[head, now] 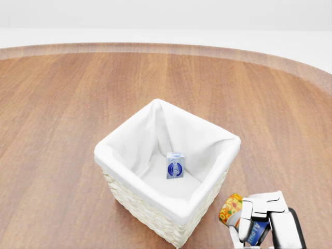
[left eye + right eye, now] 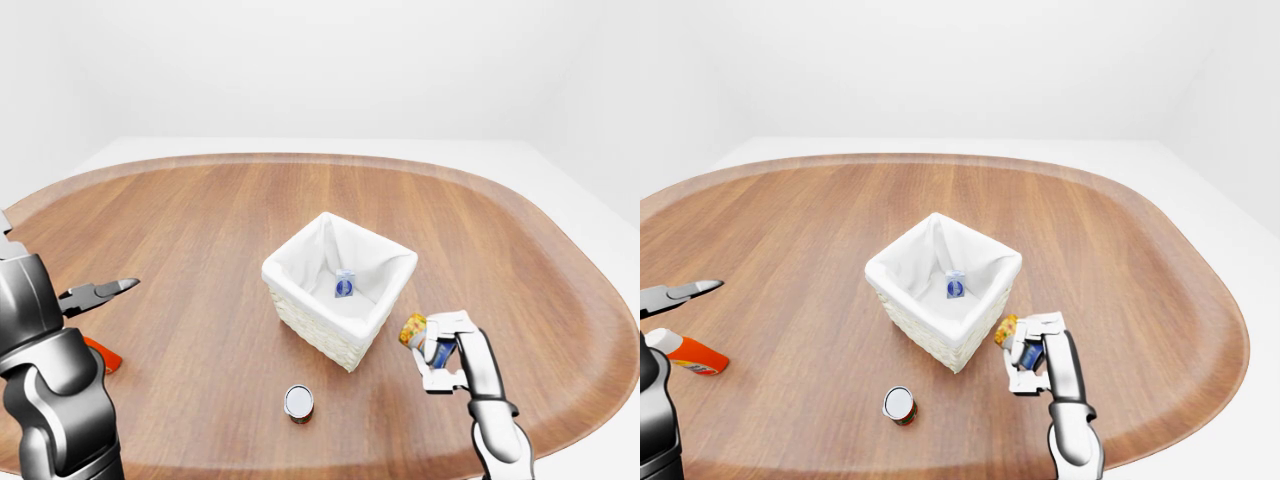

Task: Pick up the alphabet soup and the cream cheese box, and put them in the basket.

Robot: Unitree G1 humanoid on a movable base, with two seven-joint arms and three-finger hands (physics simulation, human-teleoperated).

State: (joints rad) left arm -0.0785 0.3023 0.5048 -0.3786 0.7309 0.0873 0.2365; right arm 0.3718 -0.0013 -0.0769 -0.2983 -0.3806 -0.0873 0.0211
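Wood table (image 2: pixel 200 230): soup can (image 1: pixel 231 208) w/in R fingers (image 1: pixel 246 220), beside basket (image 1: pixel 155 218).

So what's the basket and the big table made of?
The square cream woven basket looks like wicker: its sides show a plaited weave, and it has a soft white cloth lining. The oval brown table looks like polished wood, with grain streaks and a slight sheen.

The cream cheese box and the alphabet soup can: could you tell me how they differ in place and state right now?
The cream cheese box stands upright inside the basket, untouched; the alphabet soup can is outside it, tilted in the right hand. The box is blue and white; the can shows orange and yellow. Both are small.
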